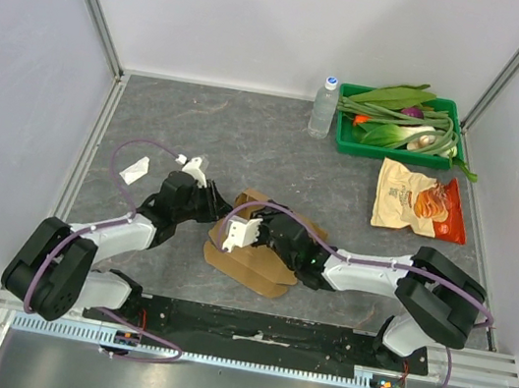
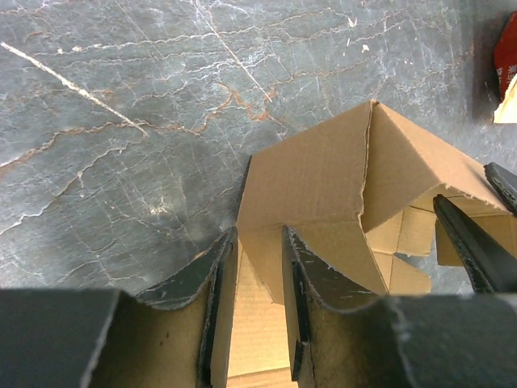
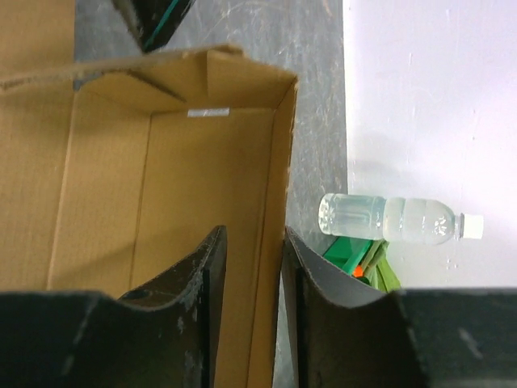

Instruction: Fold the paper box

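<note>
The paper box (image 1: 251, 257) is brown cardboard, partly raised, lying between the two arms in the top view. My left gripper (image 1: 216, 203) is at its left rear corner. In the left wrist view its fingers (image 2: 216, 271) stand a little apart astride a cardboard flap (image 2: 262, 259), below a raised panel (image 2: 311, 174). My right gripper (image 1: 245, 232) reaches into the box from the right. In the right wrist view its jaws stand a little apart astride the box's side wall (image 3: 271, 267); the wall touches the right finger (image 3: 300, 275), with a gap to the left one.
A water bottle (image 1: 324, 106) stands at the back beside a green tray (image 1: 340, 140) of vegetables. An orange-tan snack bag (image 1: 420, 200) lies at the right. A white paper scrap (image 1: 134, 170) lies at the left. Side walls enclose the table.
</note>
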Controlling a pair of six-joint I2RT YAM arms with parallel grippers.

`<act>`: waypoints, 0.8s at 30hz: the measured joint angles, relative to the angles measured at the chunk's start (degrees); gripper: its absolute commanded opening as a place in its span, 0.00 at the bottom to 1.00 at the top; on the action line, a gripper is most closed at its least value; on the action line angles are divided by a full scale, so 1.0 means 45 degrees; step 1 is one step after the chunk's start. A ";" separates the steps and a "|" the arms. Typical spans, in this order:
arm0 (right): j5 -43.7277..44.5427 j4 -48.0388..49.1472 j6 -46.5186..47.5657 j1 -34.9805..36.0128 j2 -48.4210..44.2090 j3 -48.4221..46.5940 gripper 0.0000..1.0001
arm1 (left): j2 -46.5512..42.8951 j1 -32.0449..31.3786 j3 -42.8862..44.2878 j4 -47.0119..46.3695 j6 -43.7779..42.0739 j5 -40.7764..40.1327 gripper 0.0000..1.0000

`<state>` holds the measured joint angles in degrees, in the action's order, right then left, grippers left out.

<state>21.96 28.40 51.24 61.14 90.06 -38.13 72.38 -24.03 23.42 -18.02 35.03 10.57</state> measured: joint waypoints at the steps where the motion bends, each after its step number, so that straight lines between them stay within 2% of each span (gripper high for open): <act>1: -0.0068 -0.0044 -0.0049 0.0000 -0.0005 -0.0126 0.34 | 0.0029 0.0000 0.0000 -0.0049 -0.0005 0.0019 0.35; 4: -0.0253 -0.0078 -0.0058 0.0010 -0.0019 -0.0423 0.16 | 0.0034 0.0000 0.0000 -0.0194 -0.0015 0.0024 0.38; 6: -0.0301 -0.0170 0.0019 0.0019 -0.0019 -0.0520 0.08 | 0.0034 0.0000 0.0000 -0.0287 -0.0039 0.0034 0.39; 8: -0.0345 -0.0301 0.0102 0.0034 -0.0015 -0.0549 0.04 | 0.0034 0.0000 -0.0005 -0.0437 -0.0097 0.0049 0.41; 12: -0.0379 -0.0486 0.0175 0.0058 0.0058 -0.0563 0.00 | 0.0034 -0.0019 -0.0083 -0.0787 -0.0340 0.0126 0.43; 19: -0.0248 -0.0520 0.0301 0.0311 0.0515 -0.0709 0.00 | 0.0034 -0.0214 -0.0724 -0.1817 -0.0845 0.0121 0.43; 24: -0.0248 -0.0520 0.0277 0.0330 0.0573 -0.0714 0.00 | 0.0024 -0.0884 -0.1379 -0.2720 -0.1282 -0.0151 0.44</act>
<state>20.84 26.06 52.49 62.63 92.64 -41.34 72.49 -28.01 17.21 -30.26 29.26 9.89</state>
